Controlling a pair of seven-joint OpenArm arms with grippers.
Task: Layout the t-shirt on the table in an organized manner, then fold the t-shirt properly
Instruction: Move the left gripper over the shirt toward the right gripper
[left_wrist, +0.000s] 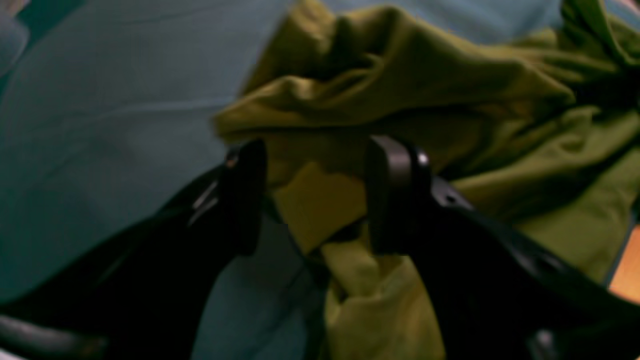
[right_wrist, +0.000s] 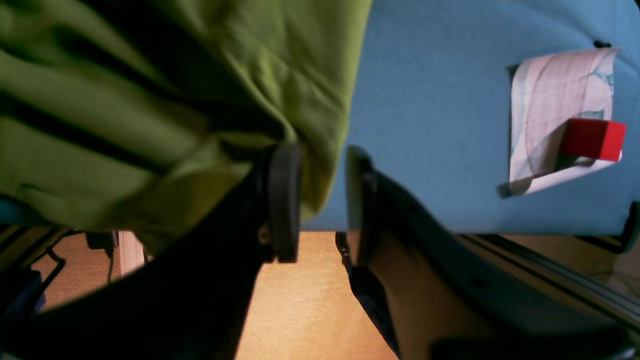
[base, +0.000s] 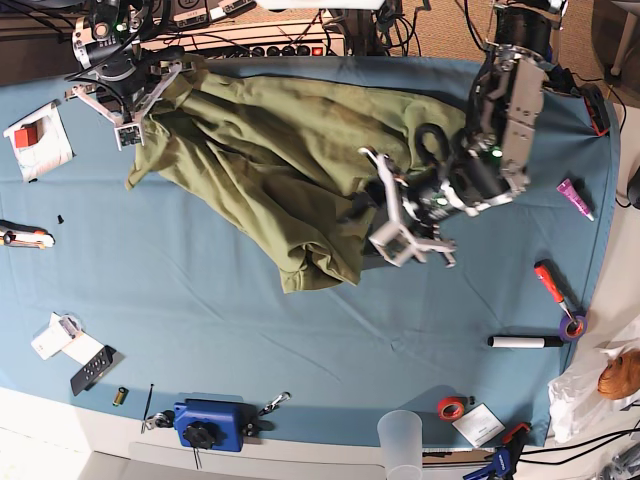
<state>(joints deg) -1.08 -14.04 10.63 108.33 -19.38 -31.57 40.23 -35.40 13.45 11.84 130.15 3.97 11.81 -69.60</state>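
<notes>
The crumpled olive-green cotton t-shirt (base: 290, 170) sprawls toward twelve o'clock on the teal-blue cloth table (base: 200, 320). The left gripper (left_wrist: 315, 195) gapes with nothing between its jaws; the right gripper (right_wrist: 322, 200) stands parted at the shirt's edge. No readable lettering.

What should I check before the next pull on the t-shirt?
1. Shirt laid flat: not ok, the t-shirt lies bunched and creased.
2. Right gripper free of cloth: ok, jaws apart, fabric beside one finger only.
3. Left gripper grip: not ok, jaws apart with nothing between, not clamped.
4. Shirt fully on the table: cannot tell, its far edge sits at the rim.
5. Spreading room: ok, bare cloth toward the near edge.
</notes>
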